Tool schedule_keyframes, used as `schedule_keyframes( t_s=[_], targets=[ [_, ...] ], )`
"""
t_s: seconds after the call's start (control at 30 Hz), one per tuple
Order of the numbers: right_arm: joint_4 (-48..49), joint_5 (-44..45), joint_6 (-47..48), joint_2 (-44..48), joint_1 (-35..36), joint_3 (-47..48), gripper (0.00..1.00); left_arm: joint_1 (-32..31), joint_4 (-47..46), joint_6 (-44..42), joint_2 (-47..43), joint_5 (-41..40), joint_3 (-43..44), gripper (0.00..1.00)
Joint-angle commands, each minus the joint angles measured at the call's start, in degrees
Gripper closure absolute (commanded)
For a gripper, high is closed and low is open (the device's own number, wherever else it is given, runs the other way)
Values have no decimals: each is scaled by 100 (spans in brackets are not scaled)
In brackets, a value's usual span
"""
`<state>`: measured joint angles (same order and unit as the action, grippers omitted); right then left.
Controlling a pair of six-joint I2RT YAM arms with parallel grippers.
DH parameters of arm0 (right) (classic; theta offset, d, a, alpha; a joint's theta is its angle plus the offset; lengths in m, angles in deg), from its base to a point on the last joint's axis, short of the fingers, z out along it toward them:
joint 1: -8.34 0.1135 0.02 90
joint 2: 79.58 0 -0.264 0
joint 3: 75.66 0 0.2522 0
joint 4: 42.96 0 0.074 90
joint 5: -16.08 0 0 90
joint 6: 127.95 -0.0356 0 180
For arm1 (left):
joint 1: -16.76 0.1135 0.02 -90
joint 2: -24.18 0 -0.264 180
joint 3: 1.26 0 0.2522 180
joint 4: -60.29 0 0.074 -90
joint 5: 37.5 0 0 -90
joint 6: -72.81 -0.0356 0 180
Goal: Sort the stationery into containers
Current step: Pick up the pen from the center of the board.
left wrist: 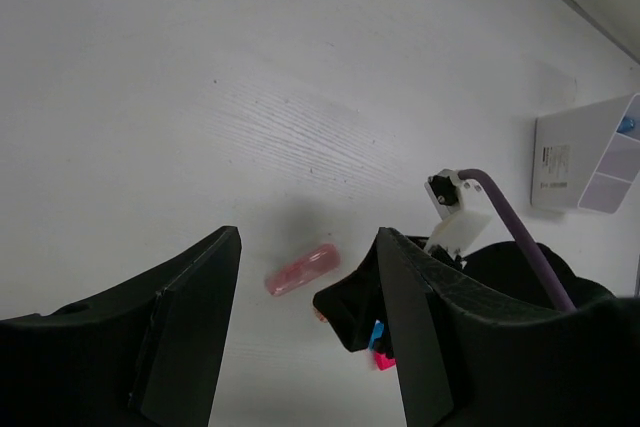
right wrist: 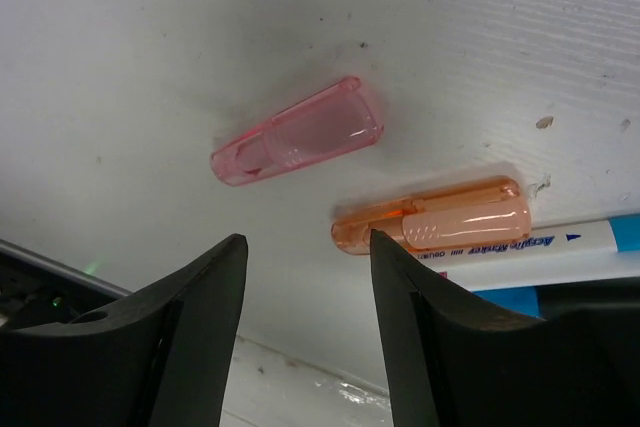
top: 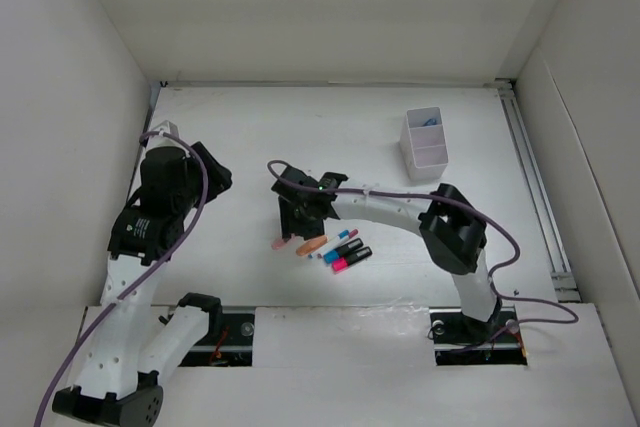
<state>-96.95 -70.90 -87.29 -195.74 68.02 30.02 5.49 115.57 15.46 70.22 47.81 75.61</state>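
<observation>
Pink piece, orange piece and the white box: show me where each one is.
pink piece [right wrist: 300, 134], right wrist view, middle of its clear body.
orange piece [right wrist: 445, 219], right wrist view, middle of its ribbed body.
white box [top: 429, 168], top external view, its near outer wall.

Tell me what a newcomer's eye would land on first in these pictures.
The open right gripper is poised over a pink piece and an orange piece, which lie apart near the middle of the white table. Just beside them is a bright cluster of markers. The white three-compartment box stands alone at the far right, with a blue item in its far compartment.
</observation>
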Motion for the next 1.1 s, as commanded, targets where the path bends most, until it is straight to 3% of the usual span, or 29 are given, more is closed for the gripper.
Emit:
schedule_keyframes(
  t_s=[0.0, 0.87, 1.0, 1.07],
  targets=[
    [6, 110, -233, -134, -9, 370, 42, -33, 32, 23, -104, 73, 43, 46],
    [-548, 1288, -234, -1629, -62, 1926, 40, -33, -21, -30, -429, 293, -308, 46],
    [-670, 1455, -181, -1743, -62, 1926, 52, -33, 93, 22, -578, -92, -308, 46],
    [-723, 1507, -181, -1744, -62, 1926, 52, -33, 154, 23, -640, -339, -308, 46]
  ],
)
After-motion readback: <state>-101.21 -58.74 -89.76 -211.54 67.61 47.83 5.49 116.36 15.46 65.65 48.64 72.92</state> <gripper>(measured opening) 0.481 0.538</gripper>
